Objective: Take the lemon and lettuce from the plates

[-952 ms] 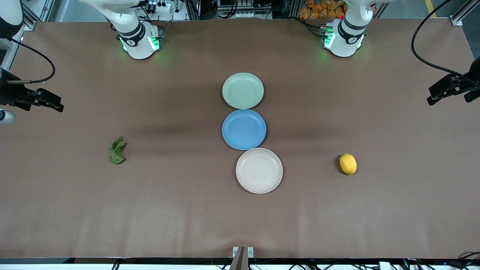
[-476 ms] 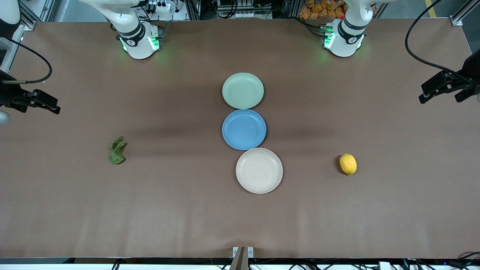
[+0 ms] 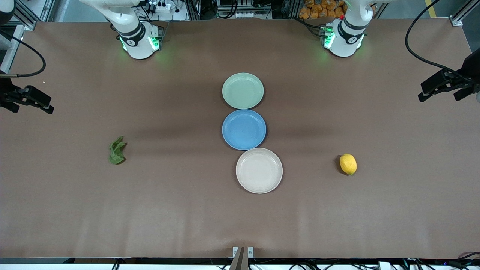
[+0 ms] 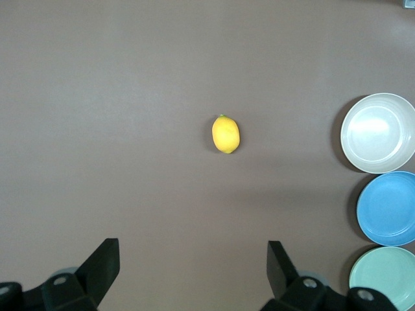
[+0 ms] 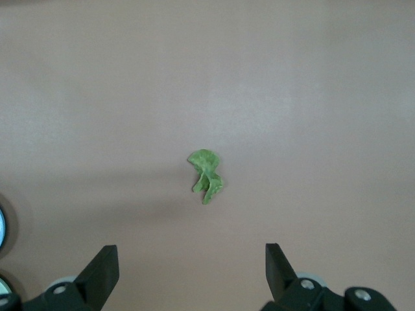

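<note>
- Front view first: no readable brand, label or writing on any plate, on the fruit or on the leaf.
- Small bright yellow oval lemon [image 3: 348,164] lies on the bare brown table [image 3: 180,210], toward the left arm's end, not on any plate; it is about level with the beige plate and well apart from it.
- Small dark green wrinkly lettuce leaf [image 3: 117,150] lies on the bare table too, toward the right arm's end, well apart from the plates.
- Three round shallow plates run down the middle, edges touching or nearly so: pale mint green plate [image 3: 243,90] nearest the robots' bases, bright blue plate [image 3: 244,129] between, beige-cream plate [image 3: 259,170] nearest the front camera. All three show nothing in them.
- Left gripper [image 3: 446,87] is up at the left arm's end of the table, black fingers spread wide, holding nothing.
- Left wrist view: the two fingertips [image 4: 100,259] stand far apart, with the lemon [image 4: 225,134] on the table between and ahead of them; the three plates show at the frame's edge.
- Right gripper [image 3: 28,100] hangs at the right arm's end, also wide open with nothing in it.
- Right wrist view: fingertips [image 5: 104,262] apart, the lettuce [image 5: 206,176] lying alone on the cloth below.
- Nothing stands between either gripper and its item.
</note>
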`<state>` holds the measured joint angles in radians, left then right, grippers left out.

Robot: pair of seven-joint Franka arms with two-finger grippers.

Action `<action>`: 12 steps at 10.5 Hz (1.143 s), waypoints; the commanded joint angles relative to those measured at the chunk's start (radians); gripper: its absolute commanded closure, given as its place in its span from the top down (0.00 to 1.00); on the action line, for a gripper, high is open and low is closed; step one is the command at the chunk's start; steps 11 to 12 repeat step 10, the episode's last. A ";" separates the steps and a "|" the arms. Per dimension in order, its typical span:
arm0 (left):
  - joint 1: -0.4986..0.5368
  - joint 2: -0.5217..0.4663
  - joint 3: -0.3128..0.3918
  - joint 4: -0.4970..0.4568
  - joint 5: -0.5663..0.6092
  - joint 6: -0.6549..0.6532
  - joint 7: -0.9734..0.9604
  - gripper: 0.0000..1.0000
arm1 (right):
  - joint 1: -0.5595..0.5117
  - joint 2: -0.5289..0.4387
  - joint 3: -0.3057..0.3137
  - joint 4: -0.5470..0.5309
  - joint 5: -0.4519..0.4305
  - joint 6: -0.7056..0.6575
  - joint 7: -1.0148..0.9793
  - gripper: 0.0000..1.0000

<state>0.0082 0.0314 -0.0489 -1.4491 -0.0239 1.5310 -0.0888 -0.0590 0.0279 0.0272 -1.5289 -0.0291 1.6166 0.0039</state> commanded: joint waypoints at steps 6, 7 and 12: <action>0.006 -0.007 0.003 0.007 -0.002 -0.032 0.012 1.00 | -0.031 -0.023 0.007 -0.008 0.031 -0.001 -0.019 1.00; 0.006 -0.007 0.003 0.007 -0.002 -0.032 0.012 1.00 | -0.033 -0.023 0.003 -0.008 0.047 -0.004 -0.018 1.00; 0.006 -0.008 0.004 0.009 -0.002 -0.032 0.012 1.00 | -0.028 -0.023 -0.007 -0.008 0.048 -0.009 0.033 1.00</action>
